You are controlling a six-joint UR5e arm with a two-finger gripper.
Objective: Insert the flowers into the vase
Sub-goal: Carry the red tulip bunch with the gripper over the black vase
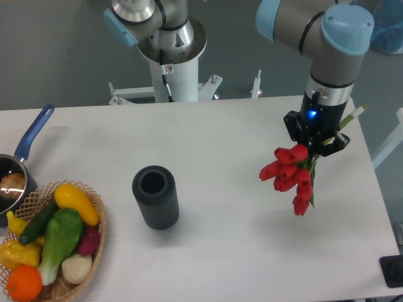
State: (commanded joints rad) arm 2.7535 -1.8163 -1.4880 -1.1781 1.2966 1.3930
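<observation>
Flowers [291,177] hang blooms-down in the gripper [315,142], whose fingers are clamped on the stems, above the table's [227,132] right edge. Pickup looks done; carrying, turning stems downward and inserting remain. The vase [155,196] stands well apart, mid-table, unfilled.

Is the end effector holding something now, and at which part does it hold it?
Yes. The end effector holds the flowers by their stems, just behind the red heads, which hang downward above the table.

White table [239,138] bears vase [155,197], basket [96,242], saucepan [19,165].
</observation>
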